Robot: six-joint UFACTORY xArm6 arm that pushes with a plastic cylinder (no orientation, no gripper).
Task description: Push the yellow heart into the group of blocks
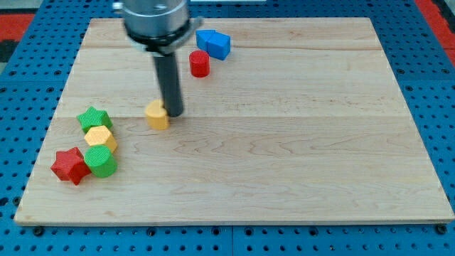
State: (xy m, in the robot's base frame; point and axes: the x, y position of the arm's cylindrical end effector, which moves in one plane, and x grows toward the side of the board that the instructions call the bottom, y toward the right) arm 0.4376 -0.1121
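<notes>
Tip (174, 114) first: we're resting my tip right against the yellow heart (157, 114), on its right-hand side in the view, looking like it's touching. No claw on this rig, just the dark rod, so nothing is getting gripped. The heart is sitting left of centre on the wooden worktop (284, 142), apart from the group at the view's lower left: green star (94, 118), yellow hexagon (99, 138), green cylinder (101, 163), red star (70, 166). Up top we're seeing a red cylinder (200, 64) and two blue blocks side by side, shapes hard to call.
</notes>
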